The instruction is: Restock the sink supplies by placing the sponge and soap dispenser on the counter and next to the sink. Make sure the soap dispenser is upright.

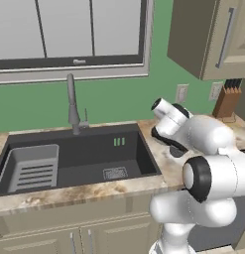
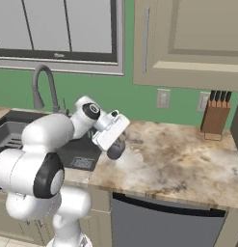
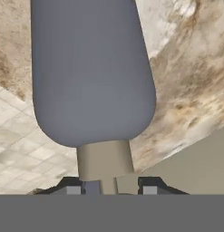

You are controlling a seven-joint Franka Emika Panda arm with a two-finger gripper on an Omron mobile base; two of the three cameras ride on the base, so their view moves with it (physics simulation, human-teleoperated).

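Currently the soap dispenser [image 3: 93, 72] is clamped by its neck in the gripper [image 3: 106, 188]. Note its long axis running crosswise to the way the fingers point, above the counter [image 2: 178, 159] just right of the sink [image 1: 79, 158].

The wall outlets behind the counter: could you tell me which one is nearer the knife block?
The right-hand outlet, beside the knife block; the other outlet sits further left, toward the sink.

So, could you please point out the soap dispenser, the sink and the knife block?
soap dispenser [image 3: 90, 72], hand view, on its grey body.
sink [image 1: 79, 154], left base view, on its black back wall.
knife block [image 2: 215, 118], right base view, on its wooden front.
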